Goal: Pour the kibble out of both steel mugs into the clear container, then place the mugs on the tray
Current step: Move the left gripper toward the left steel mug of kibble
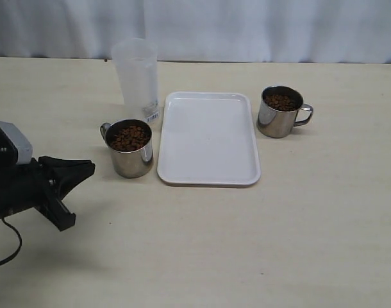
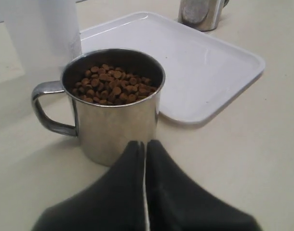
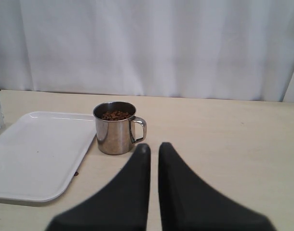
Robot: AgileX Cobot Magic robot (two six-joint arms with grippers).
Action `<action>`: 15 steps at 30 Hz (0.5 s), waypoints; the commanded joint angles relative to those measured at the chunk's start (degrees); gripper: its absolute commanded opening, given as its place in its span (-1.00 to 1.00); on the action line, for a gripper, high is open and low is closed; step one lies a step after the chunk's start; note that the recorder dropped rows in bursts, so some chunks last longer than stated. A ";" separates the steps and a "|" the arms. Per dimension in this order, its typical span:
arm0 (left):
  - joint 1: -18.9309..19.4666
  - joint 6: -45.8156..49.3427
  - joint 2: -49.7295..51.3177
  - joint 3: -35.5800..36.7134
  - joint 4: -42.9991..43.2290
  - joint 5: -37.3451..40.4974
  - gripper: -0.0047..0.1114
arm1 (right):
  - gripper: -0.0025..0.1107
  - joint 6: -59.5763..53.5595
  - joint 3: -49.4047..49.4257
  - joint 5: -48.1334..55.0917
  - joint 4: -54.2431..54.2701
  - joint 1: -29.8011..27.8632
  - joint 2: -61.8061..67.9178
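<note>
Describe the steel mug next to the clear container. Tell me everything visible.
The steel mug is a short, shiny metal cylinder standing upright on the table, holding brown kibble a little below its rim. Its loop handle points away from the tray, which lies close beside it without touching. The clear container stands just behind it in the exterior view. The left gripper, shut, points at its wall, apart from it.
</note>
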 commanded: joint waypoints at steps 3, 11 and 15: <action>-0.16 -0.82 3.13 -2.05 1.05 -0.89 -0.42 | -0.87 -0.27 0.13 -0.37 -0.35 -0.30 -0.17; -0.16 -0.56 7.48 -6.13 0.88 -2.82 0.07 | -0.87 -0.27 0.13 -0.37 -0.35 -0.30 -0.17; -0.16 -0.56 9.26 -8.32 3.01 -2.58 0.18 | -0.87 -0.27 0.13 -0.37 -0.35 -0.30 -0.17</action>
